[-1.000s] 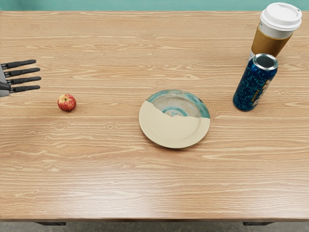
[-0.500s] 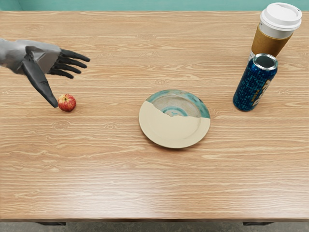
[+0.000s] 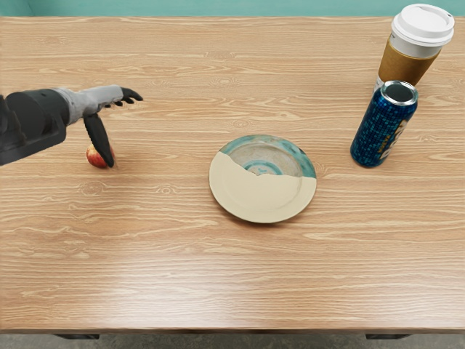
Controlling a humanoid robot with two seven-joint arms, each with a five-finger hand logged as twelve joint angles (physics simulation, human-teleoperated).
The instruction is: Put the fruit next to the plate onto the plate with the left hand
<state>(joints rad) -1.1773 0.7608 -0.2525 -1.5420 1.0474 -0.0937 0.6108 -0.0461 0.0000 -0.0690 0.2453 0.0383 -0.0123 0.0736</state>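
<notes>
A small red apple lies on the wooden table, well to the left of the cream and teal plate, which has nothing on it. My left arm comes in from the left edge, and my left hand hovers right over the apple. The hand is open: the dark fingers stretch out to the right above the apple, and the thumb hangs down across its right side, hiding part of it. I cannot tell whether the thumb touches the apple. The right arm is out of view.
A blue patterned can stands at the right of the table, with a lidded paper coffee cup just behind it. Bare wood lies between the apple and the plate.
My left arm has reached further in and rightward, from the left edge to over the apple. The thumb now hangs across the apple's right side instead of its left. The apple has not moved.
</notes>
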